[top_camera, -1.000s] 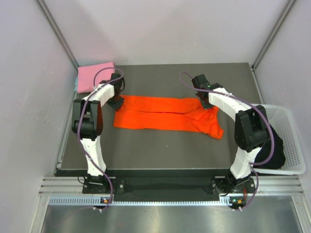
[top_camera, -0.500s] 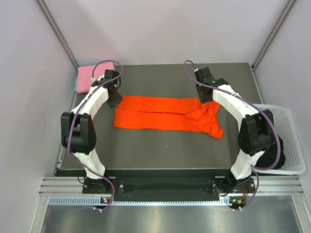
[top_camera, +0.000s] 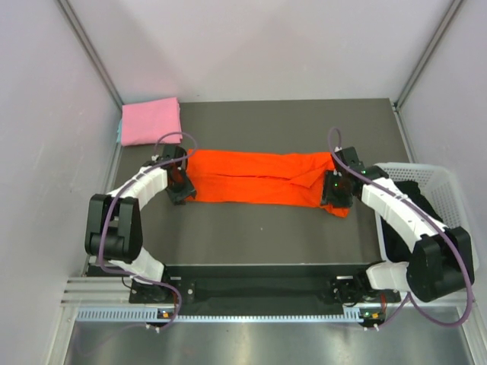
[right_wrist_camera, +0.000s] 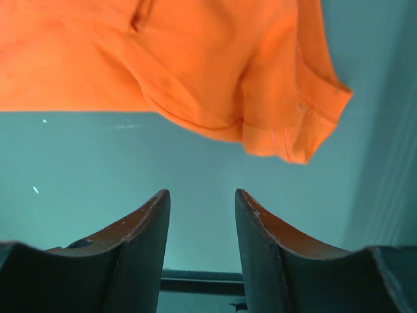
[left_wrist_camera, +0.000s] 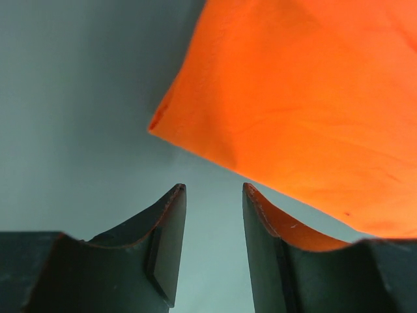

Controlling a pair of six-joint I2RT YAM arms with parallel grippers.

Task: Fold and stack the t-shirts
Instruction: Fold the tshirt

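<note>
The orange-red t-shirt (top_camera: 259,176) lies across the middle of the table as a long folded strip. Its right end is bunched, with a sleeve hem sticking out (right_wrist_camera: 306,111). The light pink t-shirt (top_camera: 151,122) lies folded at the back left corner. My left gripper (top_camera: 181,193) is open and empty just off the orange shirt's near left corner (left_wrist_camera: 163,120), with bare table between its fingers (left_wrist_camera: 214,190). My right gripper (top_camera: 336,195) is open and empty at the shirt's right end, its fingertips (right_wrist_camera: 202,194) a little short of the cloth.
A white lattice basket (top_camera: 449,199) with dark cloth inside stands off the table's right edge, close to the right arm. Grey walls close in the back and sides. The table's front edge shows in the right wrist view (right_wrist_camera: 384,130).
Both grippers have moved from the shirt's far corners towards me, down to its near left corner and right end. The pink shirt is no longer covered by the left arm.
</note>
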